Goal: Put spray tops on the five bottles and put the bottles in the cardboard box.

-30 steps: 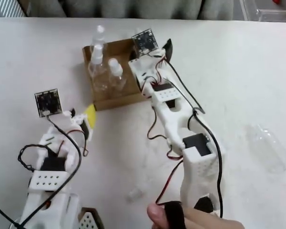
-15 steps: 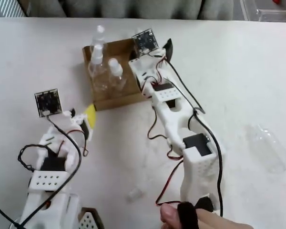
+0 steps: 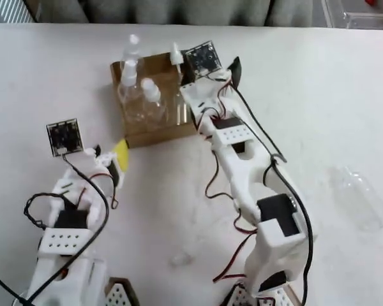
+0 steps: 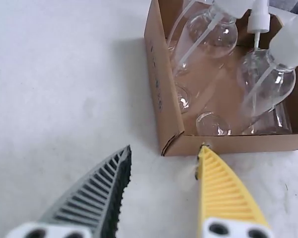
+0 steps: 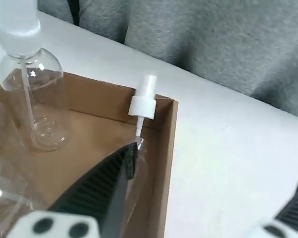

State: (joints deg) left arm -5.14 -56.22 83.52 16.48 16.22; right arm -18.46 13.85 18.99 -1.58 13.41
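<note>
Clear plastic, seemingly the last bottle (image 3: pixel 362 199), lay on its side well right of your right gripper (image 5: pixel 216 166), which hung spread apart over the cardboard box (image 3: pixel 153 137).

White plastic shells on both arms: right arm (image 3: pixel 242 166) just beside the cardboard box (image 3: pixel 156 135), left arm (image 3: pixel 67 236) farther from it. Rows of small round holes in the base plates, black servo blocks between segments. Thin black and red cables (image 3: pixel 255 131) strung loosely along each. Square black camera boards (image 3: pixel 64 137) with pale edges at the ends nearest the box. On the left gripper (image 4: pixel 165 148), a ribbed dark finger (image 4: pixel 97 198) and a ribbed yellow finger (image 4: pixel 221 193) in white mounts with round screw sockets; on the right, a black ribbed finger (image 5: pixel 102 196).
</note>
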